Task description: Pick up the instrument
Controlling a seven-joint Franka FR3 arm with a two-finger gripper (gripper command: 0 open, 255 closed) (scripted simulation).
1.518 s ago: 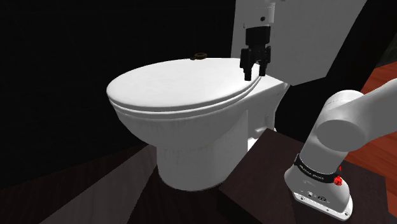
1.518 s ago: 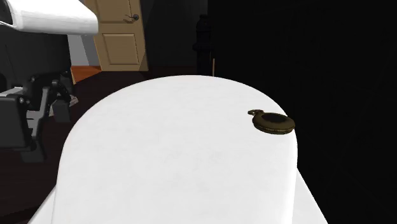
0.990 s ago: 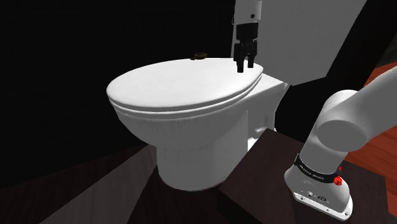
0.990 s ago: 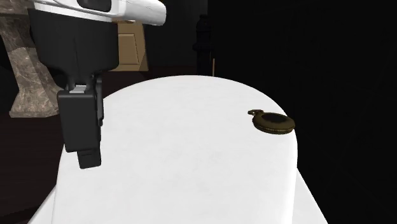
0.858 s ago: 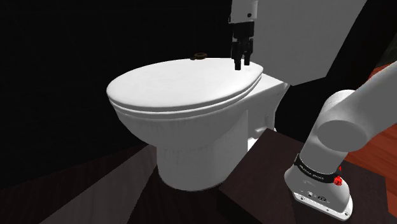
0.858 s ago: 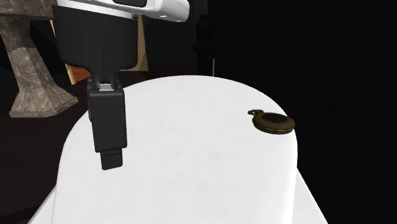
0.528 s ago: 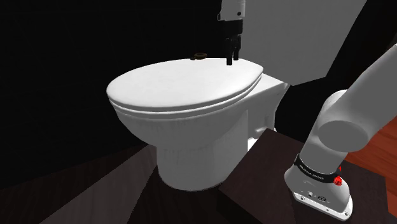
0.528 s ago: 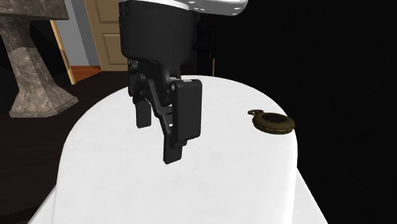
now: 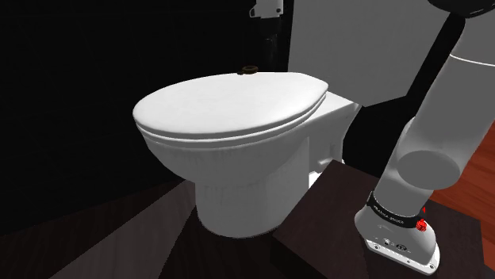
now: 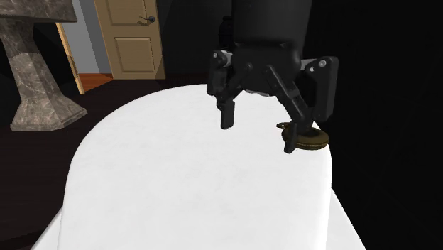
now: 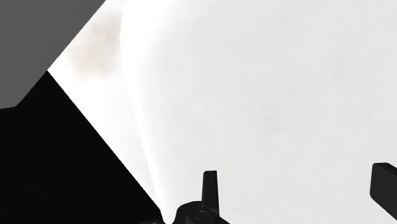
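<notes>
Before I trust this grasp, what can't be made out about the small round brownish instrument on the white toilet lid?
1. Second exterior view: a finger of the open black gripper covers one edge of the small round dark-brown instrument; whether they touch is unclear.
2. Shoulder view: the instrument is too small to tell its kind.
3. Wrist view: a dark shape beside one finger is cut off by the picture's edge.

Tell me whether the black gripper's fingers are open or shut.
Open. The black gripper hangs over the white toilet lid with its fingers standing apart, clasping nothing; the wrist view shows the same gap.
</notes>
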